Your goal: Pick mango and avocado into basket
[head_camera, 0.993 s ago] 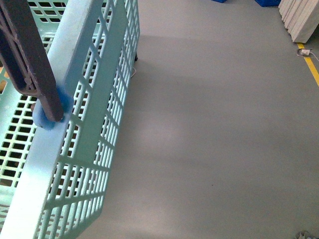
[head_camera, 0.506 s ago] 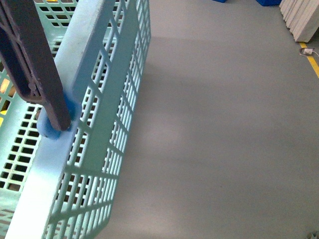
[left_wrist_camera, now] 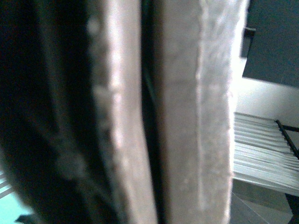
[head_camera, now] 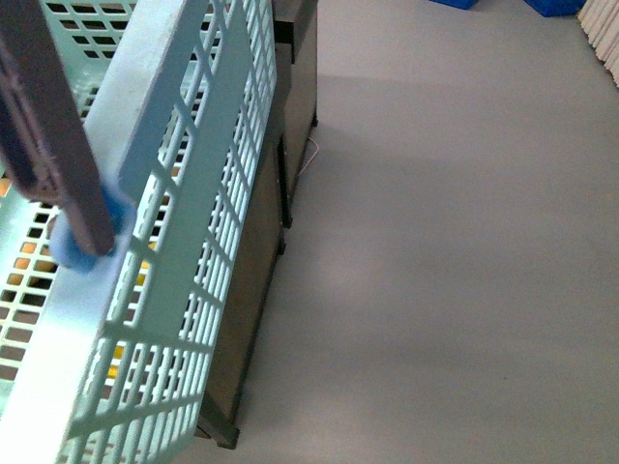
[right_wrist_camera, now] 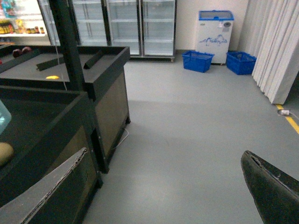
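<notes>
The light blue basket (head_camera: 184,242) fills the left of the front view, tilted, with its brown-purple handle (head_camera: 48,126) crossing the rim. Small orange-yellow patches (head_camera: 143,280) show through its slots; I cannot tell what they are. My left gripper (left_wrist_camera: 149,140) is shut on the basket, and the basket's handle fills the blurred left wrist view. My right gripper (right_wrist_camera: 159,196) is open over bare floor with nothing between its fingers (right_wrist_camera: 271,191). The mango and avocado are not clearly in view. A yellowish rounded thing (right_wrist_camera: 3,153) lies on a dark stand; what it is I cannot tell.
A dark display stand (head_camera: 280,164) sits under and behind the basket. Further dark stands (right_wrist_camera: 93,70) line one side of the right wrist view. Glass fridges (right_wrist_camera: 140,23), a white freezer (right_wrist_camera: 215,30), dark blue baskets (right_wrist_camera: 198,60) and a white curtain (right_wrist_camera: 275,46) stand beyond grey floor (head_camera: 455,271).
The front view has shifted. The dark display stand now shows beneath the basket's wall, where only floor showed before. The basket stays held at the left.
</notes>
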`<state>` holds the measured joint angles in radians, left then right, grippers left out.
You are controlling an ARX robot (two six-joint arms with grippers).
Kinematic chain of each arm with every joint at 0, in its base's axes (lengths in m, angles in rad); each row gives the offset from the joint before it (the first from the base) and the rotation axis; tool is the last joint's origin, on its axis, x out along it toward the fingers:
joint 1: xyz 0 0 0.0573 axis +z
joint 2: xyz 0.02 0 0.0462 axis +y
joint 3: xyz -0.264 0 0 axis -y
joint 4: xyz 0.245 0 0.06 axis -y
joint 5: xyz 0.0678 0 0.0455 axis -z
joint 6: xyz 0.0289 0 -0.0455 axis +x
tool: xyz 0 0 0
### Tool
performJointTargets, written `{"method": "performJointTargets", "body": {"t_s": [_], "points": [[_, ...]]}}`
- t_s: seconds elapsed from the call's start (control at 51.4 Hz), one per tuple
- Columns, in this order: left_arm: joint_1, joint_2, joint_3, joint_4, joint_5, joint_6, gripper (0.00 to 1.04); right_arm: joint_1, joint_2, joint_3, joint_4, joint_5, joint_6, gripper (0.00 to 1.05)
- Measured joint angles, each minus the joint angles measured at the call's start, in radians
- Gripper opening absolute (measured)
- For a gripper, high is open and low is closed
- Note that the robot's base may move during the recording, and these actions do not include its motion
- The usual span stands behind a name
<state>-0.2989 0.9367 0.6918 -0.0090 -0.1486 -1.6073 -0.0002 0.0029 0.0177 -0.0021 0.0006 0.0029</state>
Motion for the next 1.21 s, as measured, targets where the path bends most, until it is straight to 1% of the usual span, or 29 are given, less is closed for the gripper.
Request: {"method": "performJointTargets", "body": {"t_s": [1.207], "points": [[0.001,-0.001,0.000,-0.001,-0.001,0.000,0.27,0.000,0.000,0.000,0.001,0.001,-0.001,0.96]]}}
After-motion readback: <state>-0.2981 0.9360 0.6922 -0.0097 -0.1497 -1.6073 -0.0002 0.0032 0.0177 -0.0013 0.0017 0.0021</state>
